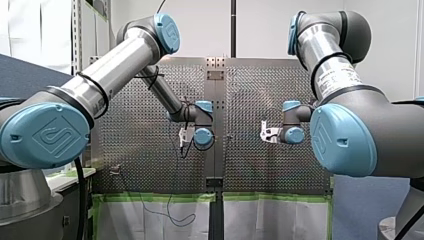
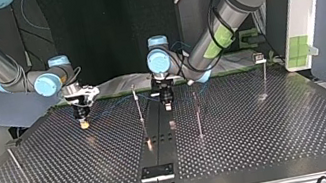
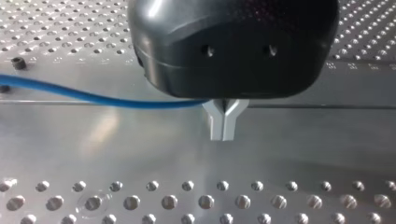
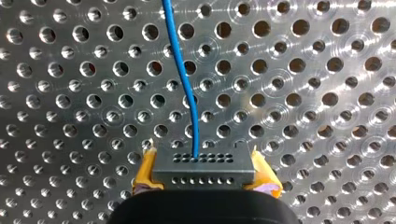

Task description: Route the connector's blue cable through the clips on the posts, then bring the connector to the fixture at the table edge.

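In the right wrist view a grey connector with rows of small holes sits between yellow pads; my right gripper is shut on it. The blue cable leaves the connector and runs ahead over the perforated plate. In the top view my right gripper hangs low over the table at the left, and my left gripper hangs near the middle, beside a thin post. The left wrist view shows the metal fingers pressed together, my left gripper meeting the blue cable at their root.
More thin posts stand on the plate: one right of the middle, one at the far right, and a leaning one at the left. A dark fixture plate lies at the table's near edge in the top view.
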Tool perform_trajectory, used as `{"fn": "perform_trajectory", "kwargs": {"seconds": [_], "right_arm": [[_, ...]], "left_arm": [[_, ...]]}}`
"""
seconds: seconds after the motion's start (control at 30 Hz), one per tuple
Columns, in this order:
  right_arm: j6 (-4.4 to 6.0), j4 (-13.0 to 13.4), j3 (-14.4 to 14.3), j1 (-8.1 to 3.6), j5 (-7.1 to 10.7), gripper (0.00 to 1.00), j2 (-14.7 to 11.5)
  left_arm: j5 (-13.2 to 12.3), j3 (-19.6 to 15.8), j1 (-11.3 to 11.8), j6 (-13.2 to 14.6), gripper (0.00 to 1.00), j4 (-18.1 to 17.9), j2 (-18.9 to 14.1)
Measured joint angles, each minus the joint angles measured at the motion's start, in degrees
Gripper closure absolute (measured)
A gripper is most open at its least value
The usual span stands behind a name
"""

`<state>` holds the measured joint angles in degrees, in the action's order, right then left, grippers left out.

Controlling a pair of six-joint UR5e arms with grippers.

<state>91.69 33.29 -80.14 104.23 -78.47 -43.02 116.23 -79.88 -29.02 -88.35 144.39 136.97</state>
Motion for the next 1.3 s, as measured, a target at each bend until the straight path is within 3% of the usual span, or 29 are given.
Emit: {"fn": "perform_trajectory", "kwargs": {"seconds": [0.03,0.1,0.13,0.17,0.43,0.97,1.3], "right_arm": [[0.0,0.0,0.0,0.01,0.02,1.0,0.0],[0.0,-0.1,0.0,0.03,0.07,1.0,0.0],[0.0,-0.1,0.0,0.03,0.1,1.0,0.0],[0.0,-0.1,0.0,0.04,0.11,1.0,0.1],[0.0,-0.3,0.0,0.12,0.15,1.0,0.1],[-0.17,-1.4,0.0,0.22,0.15,1.0,0.1],[-0.18,-1.7,0.0,0.23,0.14,1.0,0.1]], "left_arm": [[-0.1,0.0,0.0,0.0,0.75,0.0,0.0],[-0.7,0.0,0.0,-0.1,0.29,0.3,0.0],[-1.1,0.0,0.1,-0.3,0.29,0.7,0.0],[-1.5,0.0,0.1,-0.5,0.0,1.0,0.0],[-5.1,0.0,0.4,-3.4,0.0,4.4,-0.1],[-9.2,-0.2,-2.0,-1.8,0.0,11.6,-0.8],[-9.6,-1.8,-3.2,-1.7,0.0,11.7,-1.8]]}}
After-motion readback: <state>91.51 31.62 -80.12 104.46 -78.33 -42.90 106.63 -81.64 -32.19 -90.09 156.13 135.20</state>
